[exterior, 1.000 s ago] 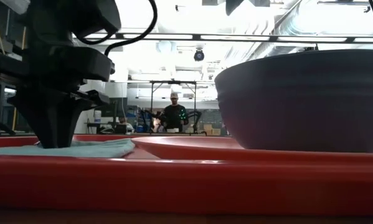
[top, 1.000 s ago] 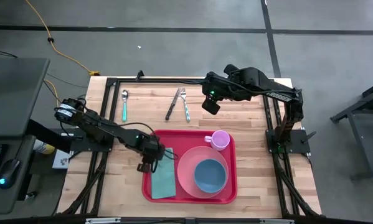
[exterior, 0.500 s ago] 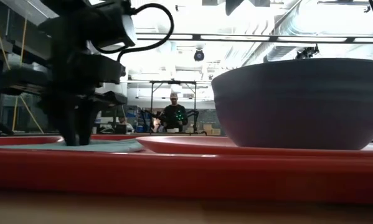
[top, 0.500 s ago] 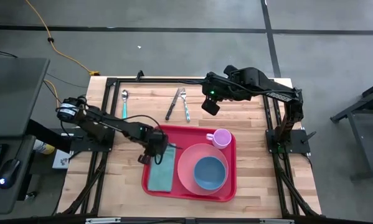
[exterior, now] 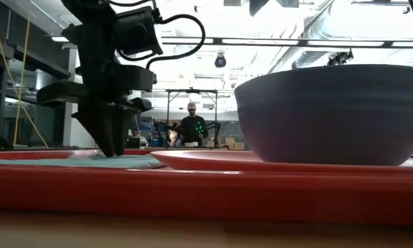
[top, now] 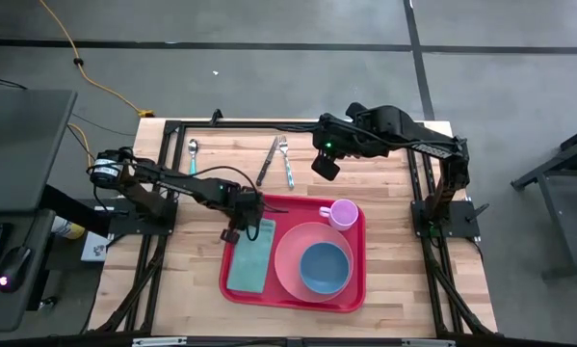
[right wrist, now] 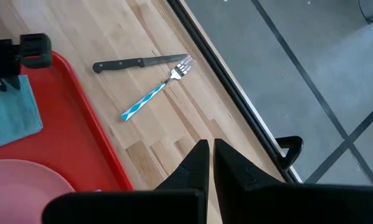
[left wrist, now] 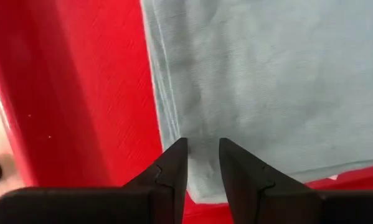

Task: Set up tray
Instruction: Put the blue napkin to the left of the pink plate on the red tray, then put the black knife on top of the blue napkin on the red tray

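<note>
Wooden table [top: 384,193] – glossy red tray [top: 351,299], soft cloth [top: 252,258]

A pale teal cloth [top: 249,256] lies flat beside a round pink plate [top: 290,253] carrying a blue bowl [top: 325,269]. A pink cup [top: 341,214] stands near the plate. On the wooden tabletop [top: 384,188], a spoon [top: 193,161] lies apart from a knife [top: 267,160] and fork [top: 285,160].
</note>
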`<action>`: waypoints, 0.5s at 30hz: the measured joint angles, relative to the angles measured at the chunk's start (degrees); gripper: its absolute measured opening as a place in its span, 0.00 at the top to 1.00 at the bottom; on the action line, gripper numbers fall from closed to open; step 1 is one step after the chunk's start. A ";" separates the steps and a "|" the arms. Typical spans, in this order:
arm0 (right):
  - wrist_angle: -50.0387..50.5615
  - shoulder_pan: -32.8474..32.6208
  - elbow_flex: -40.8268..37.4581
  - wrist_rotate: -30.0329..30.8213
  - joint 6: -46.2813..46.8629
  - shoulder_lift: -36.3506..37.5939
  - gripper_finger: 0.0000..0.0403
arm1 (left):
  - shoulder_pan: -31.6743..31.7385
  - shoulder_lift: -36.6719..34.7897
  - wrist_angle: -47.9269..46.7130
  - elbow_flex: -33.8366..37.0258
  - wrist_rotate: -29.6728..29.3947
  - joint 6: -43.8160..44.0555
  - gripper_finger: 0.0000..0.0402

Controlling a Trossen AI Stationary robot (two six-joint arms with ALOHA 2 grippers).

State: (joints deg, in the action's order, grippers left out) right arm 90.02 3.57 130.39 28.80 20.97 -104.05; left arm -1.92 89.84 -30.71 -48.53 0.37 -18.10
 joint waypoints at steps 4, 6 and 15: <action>-0.01 0.00 0.00 -0.08 -0.02 0.00 1.00 | 0.07 -0.02 0.06 -0.02 4.39 1.95 0.69; 0.00 0.00 0.00 -0.07 -0.03 0.00 1.00 | 0.05 -0.04 0.14 -0.02 7.38 3.41 0.69; -0.02 0.02 -0.02 -0.52 -0.44 0.00 1.00 | 0.05 -0.11 3.10 -0.13 10.30 5.48 0.69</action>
State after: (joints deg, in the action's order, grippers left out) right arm 90.00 3.60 130.37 28.28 20.53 -104.05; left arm -1.87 89.73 -27.62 -48.66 10.68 -12.62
